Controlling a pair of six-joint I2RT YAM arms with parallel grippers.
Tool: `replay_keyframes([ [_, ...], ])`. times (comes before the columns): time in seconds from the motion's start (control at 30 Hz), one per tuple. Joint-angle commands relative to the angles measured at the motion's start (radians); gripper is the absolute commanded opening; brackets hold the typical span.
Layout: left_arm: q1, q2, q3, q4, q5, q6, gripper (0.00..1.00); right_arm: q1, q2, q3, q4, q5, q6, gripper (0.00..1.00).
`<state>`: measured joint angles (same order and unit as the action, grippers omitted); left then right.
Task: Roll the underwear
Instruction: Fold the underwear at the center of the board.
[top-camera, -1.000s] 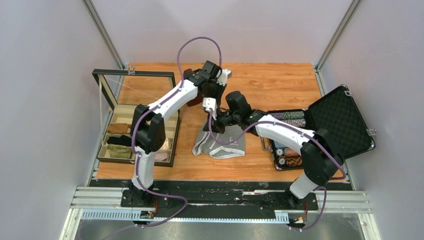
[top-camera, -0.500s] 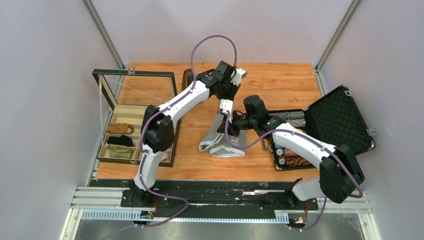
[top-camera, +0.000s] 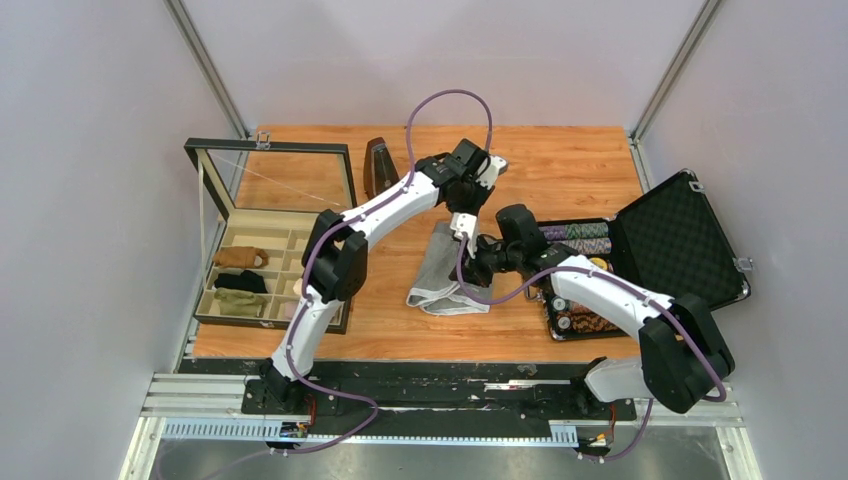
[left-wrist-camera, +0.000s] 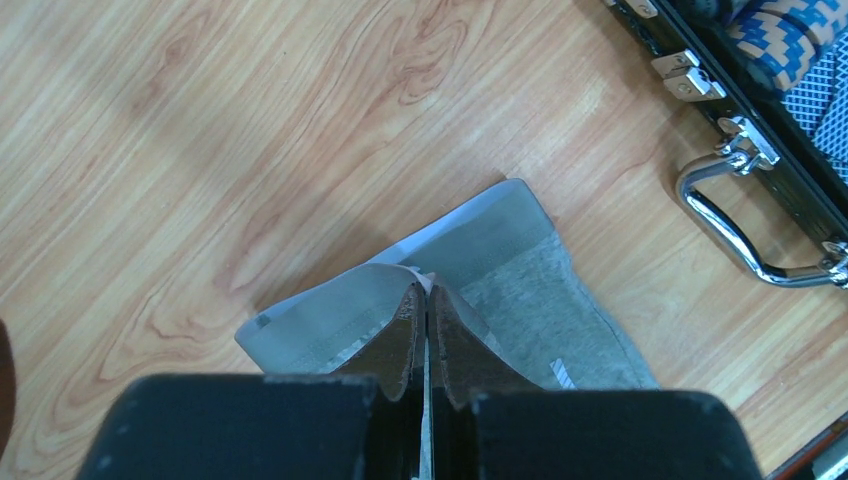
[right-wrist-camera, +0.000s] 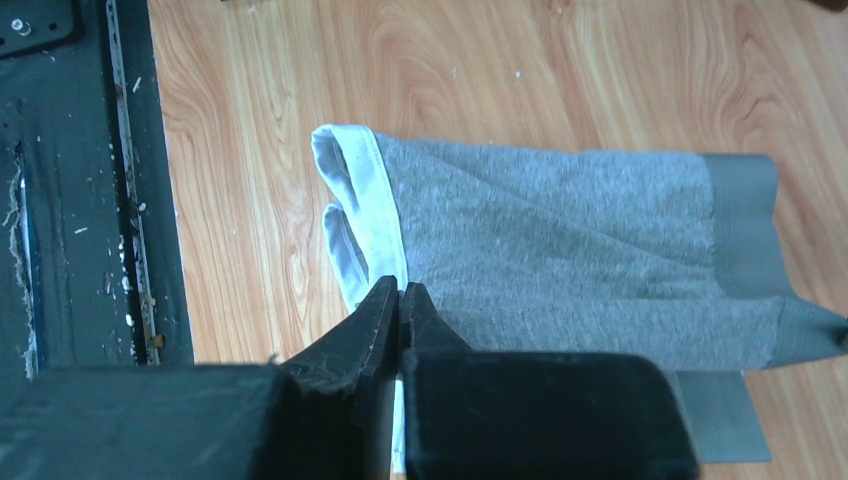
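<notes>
two grippers meet over the underwear (top-camera: 440, 280), which lies folded into a narrow grey strip on the wooden table (top-camera: 560, 160), between the compartment box (top-camera: 235, 300) and the open black case (top-camera: 680, 240). from above, the left gripper (top-camera: 463, 224) sits at the far end of the cloth and the right gripper (top-camera: 478, 268) on its right side, and the arms hide both contact points. the left wrist view shows the left gripper (left-wrist-camera: 425, 297) pinched shut on the smooth waistband, which rises in a small peak to the tips. the printing on the band is too faint to read, and the wrist body cuts off the near part of the garment. in the right wrist view the right gripper (right-wrist-camera: 400, 292) is clamped on the white leg trim at the near edge of the underwear (right-wrist-camera: 560, 235). the fabric below the tips is hidden behind the fingers. the case's chrome handle (left-wrist-camera: 730, 225) lies just beside the cloth, and its contents are only partly in view.
</notes>
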<state>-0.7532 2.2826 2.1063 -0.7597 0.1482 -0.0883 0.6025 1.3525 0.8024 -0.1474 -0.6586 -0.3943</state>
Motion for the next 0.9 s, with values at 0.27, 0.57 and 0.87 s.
replay_keyframes([
  [0.27, -0.023, 0.062, 0.073, 0.049, -0.015, 0.012, 0.0, -0.036, -0.006, -0.051, -0.059, -0.007, -0.078, 0.0],
  [0.57, -0.036, 0.078, 0.08, 0.053, -0.008, 0.009, 0.0, -0.041, 0.013, -0.064, -0.078, -0.01, -0.097, 0.0],
  [0.87, -0.049, 0.083, 0.073, 0.052, -0.003, 0.005, 0.0, -0.041, -0.009, -0.105, -0.09, 0.006, -0.113, 0.0],
])
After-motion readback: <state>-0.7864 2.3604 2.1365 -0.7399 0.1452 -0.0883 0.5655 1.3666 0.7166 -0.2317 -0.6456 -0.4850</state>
